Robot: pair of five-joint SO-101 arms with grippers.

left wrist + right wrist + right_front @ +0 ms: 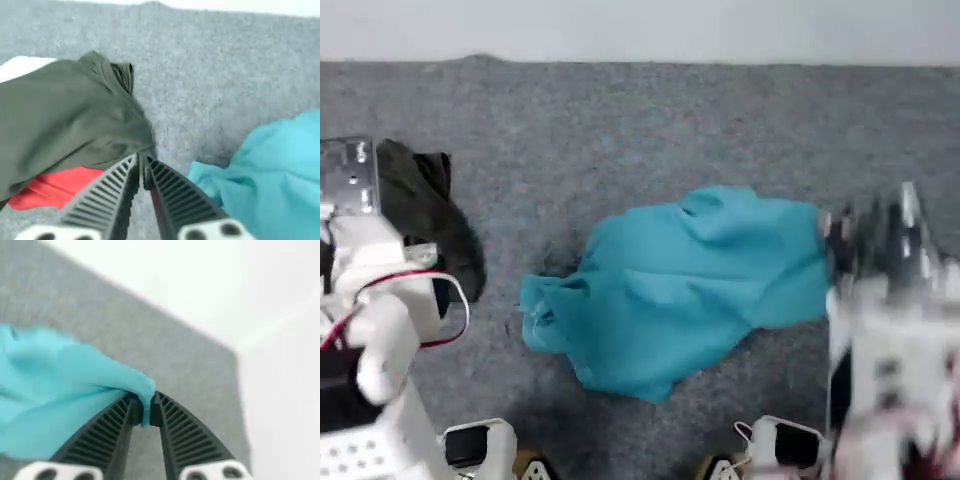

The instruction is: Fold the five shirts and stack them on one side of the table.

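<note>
Grey felt worktop [670, 130]: my right tool [144, 412] pinches an edge of the crumpled teal cotton shirt [680, 290], left tool [142, 170] closed empty; next I'd pull it flat to fold.

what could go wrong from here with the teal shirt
1. The right end effector pinches only a thin edge of the teal shirt; a pull might slip it free.
2. The shirt lies crumpled, so folding now may trap wrinkles.
3. The left end effector sits close to the dark shirt over the red shirt and could snag them.
</note>
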